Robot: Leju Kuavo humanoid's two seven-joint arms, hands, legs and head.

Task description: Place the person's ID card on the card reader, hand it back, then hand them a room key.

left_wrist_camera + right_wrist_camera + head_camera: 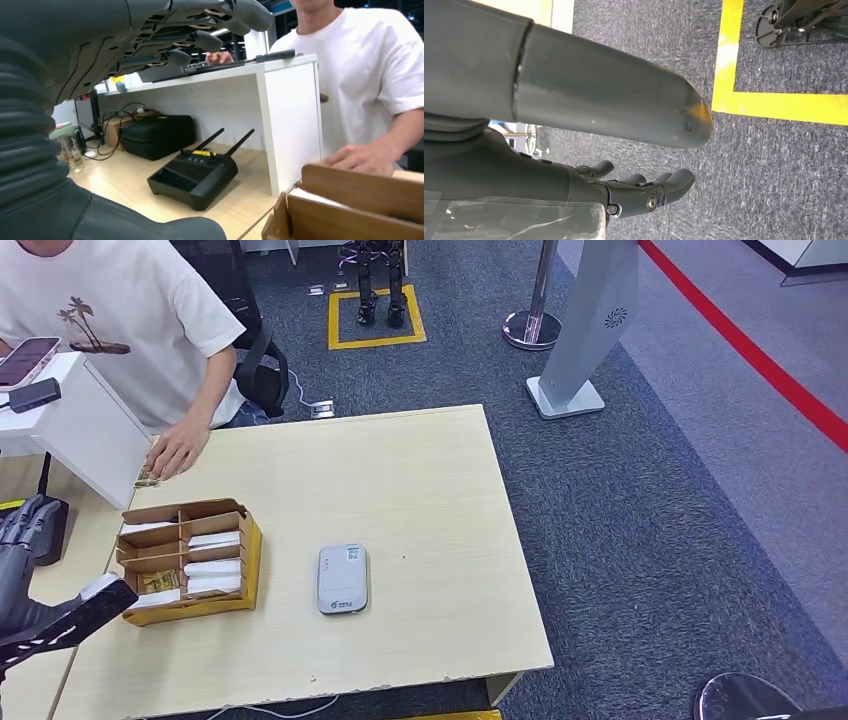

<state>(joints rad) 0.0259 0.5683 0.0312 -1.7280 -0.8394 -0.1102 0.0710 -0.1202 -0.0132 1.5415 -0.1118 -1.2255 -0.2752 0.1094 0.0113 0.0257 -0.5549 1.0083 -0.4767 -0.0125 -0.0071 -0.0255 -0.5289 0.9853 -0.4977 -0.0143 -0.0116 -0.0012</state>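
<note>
A grey card reader (pixel 342 578) lies flat near the middle of the wooden table (pixel 420 480). To its left stands a cardboard box (pixel 185 560) with compartments of white room key cards; its wooden wall (pixel 350 200) is close in the left wrist view. At the table's far left corner a person in a white T-shirt (pixel 120 310) rests a hand (pixel 178 450) on a small card (pixel 147 478). My left hand (pixel 25 535) hovers left of the box, its fingers (pixel 200 30) stretched out and holding nothing. My right hand (pixel 644 192) hangs over the carpet, holding nothing.
A white shelf unit (pixel 90 430) with a phone (pixel 25 358) on top stands at the left. Under it lie a black controller with antennas (pixel 192 175) and a black case (pixel 157 135). On the carpet beyond the table stand a grey sign stand (pixel 585 330) and a stanchion (pixel 535 325).
</note>
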